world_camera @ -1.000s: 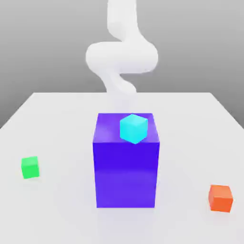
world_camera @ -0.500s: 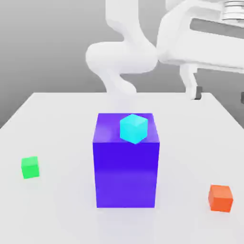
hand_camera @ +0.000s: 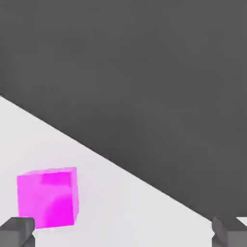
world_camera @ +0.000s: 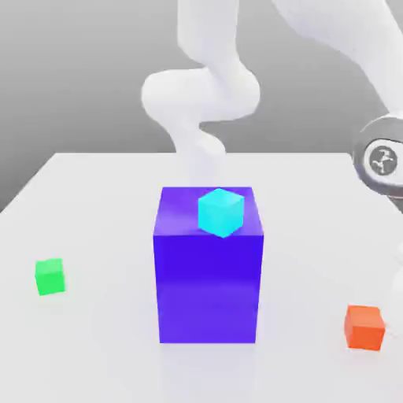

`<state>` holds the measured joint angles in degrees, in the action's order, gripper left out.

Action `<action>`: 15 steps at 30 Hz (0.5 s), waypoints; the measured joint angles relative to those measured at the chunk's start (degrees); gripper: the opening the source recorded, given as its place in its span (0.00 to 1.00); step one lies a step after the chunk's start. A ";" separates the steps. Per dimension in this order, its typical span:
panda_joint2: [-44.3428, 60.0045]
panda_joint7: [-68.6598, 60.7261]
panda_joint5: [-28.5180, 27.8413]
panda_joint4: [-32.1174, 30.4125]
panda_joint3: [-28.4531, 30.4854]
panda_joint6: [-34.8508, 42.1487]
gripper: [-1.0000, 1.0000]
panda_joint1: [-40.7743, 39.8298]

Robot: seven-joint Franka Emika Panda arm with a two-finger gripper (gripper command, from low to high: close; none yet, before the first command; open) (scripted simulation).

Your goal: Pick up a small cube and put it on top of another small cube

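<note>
The small magenta cube [hand_camera: 47, 198] rests on the white table [hand_camera: 120, 193] in the hand view, not far from the table's edge. My gripper [hand_camera: 123, 232] is open, its two dark fingertips [hand_camera: 17, 231] set wide apart. The magenta cube lies beyond them, close to one fingertip and untouched. The small green cube [world_camera: 49, 276] sits on the table at the exterior view's left, alone. The white arm [world_camera: 208, 94] arches over the scene, and a round joint [world_camera: 382, 157] shows at the exterior view's right edge.
A tall blue-purple block [world_camera: 208, 275] stands mid-table. A cyan cube [world_camera: 220, 212] shows in front of the block's top edge. A small orange cube [world_camera: 364, 327] lies at the front right of the exterior view. The table's edge runs near the magenta cube.
The arm has swung across the exterior view's right side. The hand seen at the upper right half a second ago has left that view, and a round joint now shows there. No cube has moved.
</note>
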<state>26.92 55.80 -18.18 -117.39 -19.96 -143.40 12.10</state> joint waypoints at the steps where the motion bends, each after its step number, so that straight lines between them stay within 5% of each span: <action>1: 1.86 -0.10 0.08 0.36 -0.37 -0.45 0.50 0.55; 5: 10.13 1.75 -2.71 2.48 2.24 -5.62 0.50 3.34; 6: 11.32 2.08 -3.20 2.80 2.77 -6.47 0.00 3.77; 15: 7.89 0.85 -1.40 1.86 1.29 -4.02 0.00 2.69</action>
<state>34.81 56.65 -19.58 -115.53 -18.68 -147.43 14.79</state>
